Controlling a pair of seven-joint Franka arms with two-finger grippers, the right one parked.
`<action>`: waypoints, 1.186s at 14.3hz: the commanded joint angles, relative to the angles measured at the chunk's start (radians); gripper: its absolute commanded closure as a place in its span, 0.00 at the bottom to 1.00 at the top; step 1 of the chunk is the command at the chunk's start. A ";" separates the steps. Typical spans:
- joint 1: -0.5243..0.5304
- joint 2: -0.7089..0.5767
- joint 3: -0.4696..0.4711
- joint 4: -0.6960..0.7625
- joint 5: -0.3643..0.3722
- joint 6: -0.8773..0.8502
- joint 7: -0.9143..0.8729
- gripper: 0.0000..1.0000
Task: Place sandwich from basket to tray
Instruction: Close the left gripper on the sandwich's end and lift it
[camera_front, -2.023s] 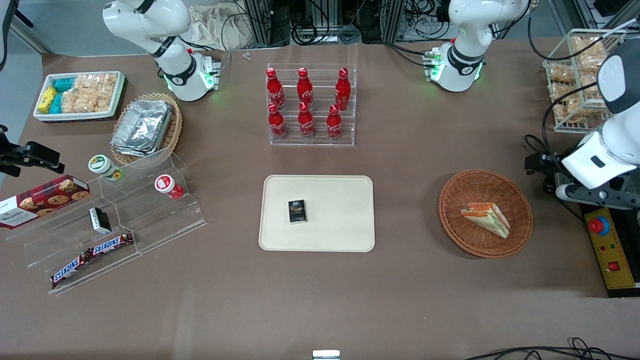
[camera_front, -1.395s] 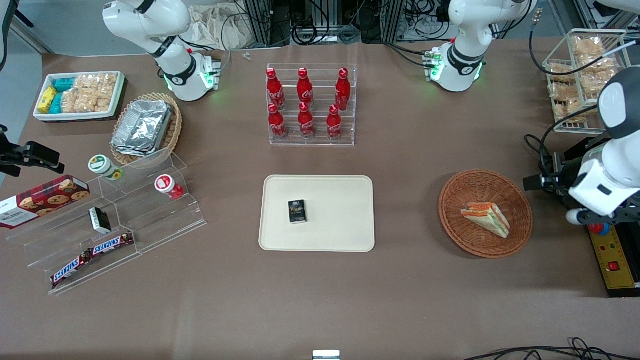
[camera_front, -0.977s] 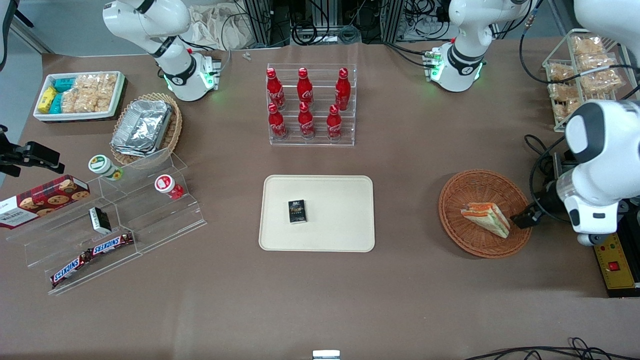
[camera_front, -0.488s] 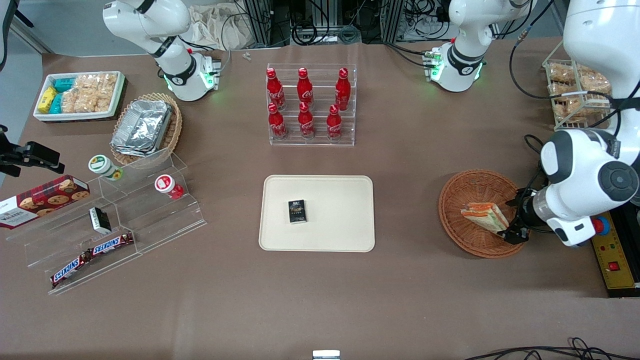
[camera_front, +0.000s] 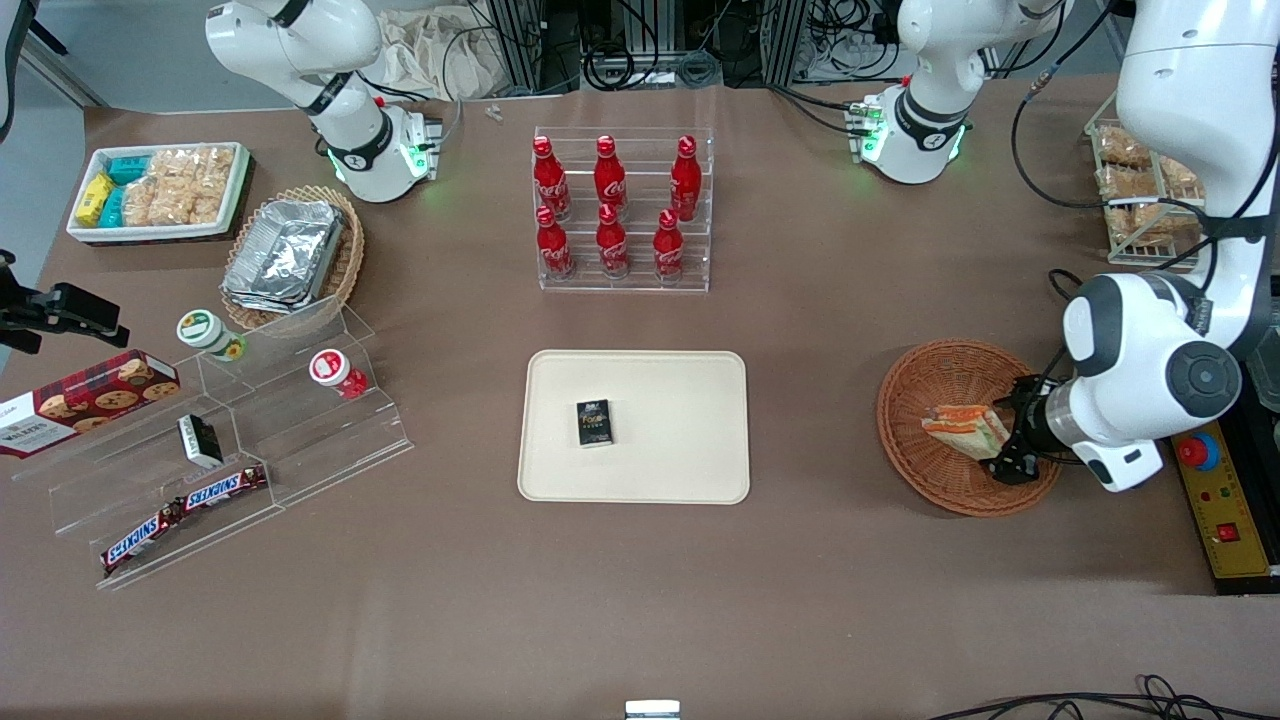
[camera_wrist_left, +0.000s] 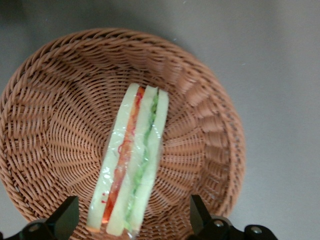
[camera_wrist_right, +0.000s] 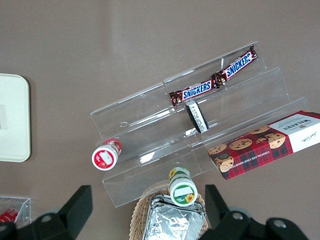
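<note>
1. The working arm's black two-finger gripper (camera_front: 1008, 440) has come down and turned over the past two seconds and now hovers over the round, reddish-brown woven wicker basket (camera_front: 950, 490), at the end of the sandwich nearest that arm.

2. The small triangular sandwich of pale bread with orange and green filling (camera_wrist_left: 131, 165) lies in the basket (camera_wrist_left: 210, 130) where it lay two seconds ago, untouched, standing on its edge with the filling stripes facing up.

3. Seen from the wrist, the gripper (camera_wrist_left: 132, 217) is spread wide, one dark fingertip (camera_wrist_left: 67, 217) on each side of the sandwich's near end with basket weave showing between finger and bread; it grips nothing.

4. The flat cream-beige rectangular tray with rounded corners (camera_front: 680, 400) waits well apart toward the table's middle, carrying only a small black box (camera_front: 594, 422) as before.

5. The approach is still under way: the fingers are still above the wedge, so lowering to it appears to be the next step, with lifting and carrying to the tray still to come.
</note>
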 joint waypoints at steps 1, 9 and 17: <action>0.014 -0.050 -0.003 -0.079 0.003 0.033 -0.026 0.00; 0.014 -0.061 -0.003 -0.152 0.001 0.101 -0.028 0.09; 0.002 -0.064 -0.012 -0.108 0.020 0.092 -0.014 1.00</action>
